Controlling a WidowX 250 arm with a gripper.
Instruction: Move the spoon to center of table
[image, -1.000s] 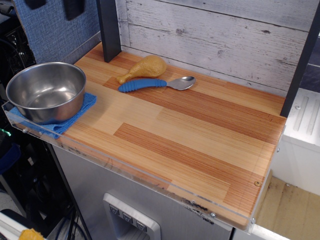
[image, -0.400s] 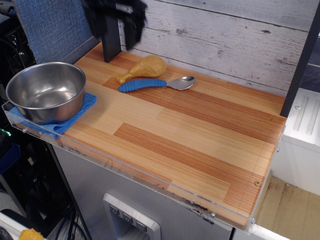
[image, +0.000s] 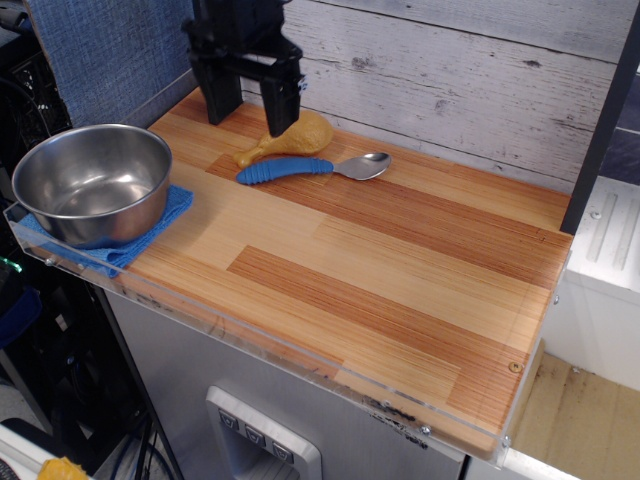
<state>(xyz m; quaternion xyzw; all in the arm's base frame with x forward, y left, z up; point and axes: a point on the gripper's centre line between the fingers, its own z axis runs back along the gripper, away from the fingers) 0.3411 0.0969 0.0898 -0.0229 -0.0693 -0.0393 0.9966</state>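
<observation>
The black gripper (image: 249, 112) hangs with jaws spread over the back-left of the striped wooden table (image: 400, 290), the ribbed blue-handled spoon (image: 312, 167) lying near the plank wall beside a tan drumstick (image: 288, 138), broad bare planks toward the clear acrylic front rim

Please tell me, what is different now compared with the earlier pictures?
The gripper came in from the top of the picture and moved down toward the back left of the table, fingers apart and empty. It has grasped nothing. The spoon, drumstick, bowl and cloth stayed where they were.
</observation>
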